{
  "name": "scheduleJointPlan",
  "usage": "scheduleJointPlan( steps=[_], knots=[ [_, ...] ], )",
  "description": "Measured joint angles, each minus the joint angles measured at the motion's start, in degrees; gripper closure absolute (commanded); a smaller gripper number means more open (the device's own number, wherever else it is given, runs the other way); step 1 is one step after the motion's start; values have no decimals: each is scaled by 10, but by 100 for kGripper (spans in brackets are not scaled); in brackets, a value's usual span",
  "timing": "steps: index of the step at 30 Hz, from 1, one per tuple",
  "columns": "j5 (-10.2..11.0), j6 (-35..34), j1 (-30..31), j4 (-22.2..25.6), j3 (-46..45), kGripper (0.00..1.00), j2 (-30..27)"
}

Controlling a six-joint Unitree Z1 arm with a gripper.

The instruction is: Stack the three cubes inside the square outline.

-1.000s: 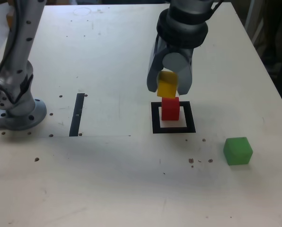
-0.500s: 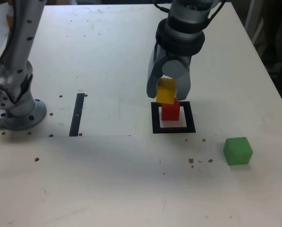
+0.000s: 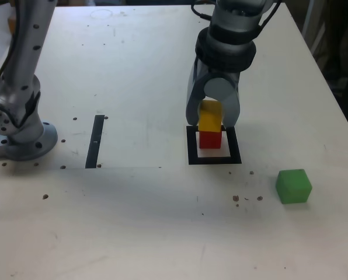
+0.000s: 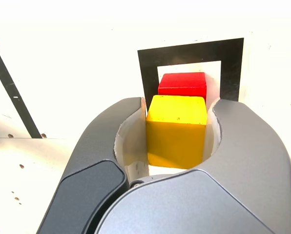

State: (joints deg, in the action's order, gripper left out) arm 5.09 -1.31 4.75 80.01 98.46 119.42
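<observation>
The red cube [image 3: 209,139] stands in the white centre of the square outline [image 3: 214,160]. The yellow cube [image 3: 209,120] is right above it, held between the grey fingers of my gripper [image 3: 211,119], which is shut on it. Whether the yellow cube rests on the red one or hovers just over it I cannot tell. In the wrist view the yellow cube [image 4: 176,130] fills the gap between the jaws of the gripper [image 4: 177,114], with the red cube [image 4: 182,83] and the outline [image 4: 150,64] beyond. The green cube [image 3: 293,186] lies alone toward the exterior view's right.
The arm's grey base [image 3: 19,137] is bolted at the exterior view's left. A narrow black strip [image 3: 95,141] lies between the base and the outline. Small dark specks dot the white table [image 3: 133,221], whose right edge runs past the green cube.
The gripper has carried the yellow cube down and slightly right, from above the red cube to directly over it, and the cube now stands squarer.
</observation>
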Motion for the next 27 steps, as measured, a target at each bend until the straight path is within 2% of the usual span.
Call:
scheduleJointPlan(
  steps=[4, 9, 19, 21, 27],
  knots=[
    [0, 0, 0, 0, 0, 68, 0],
    [0, 0, 0, 0, 0, 42, 1],
    [-7, 2, 0, -3, -8, 4, 6],
    [-7, 2, 0, -3, -8, 1, 6],
    [-6, 1, 0, -3, -3, 1, 4]
  ],
)
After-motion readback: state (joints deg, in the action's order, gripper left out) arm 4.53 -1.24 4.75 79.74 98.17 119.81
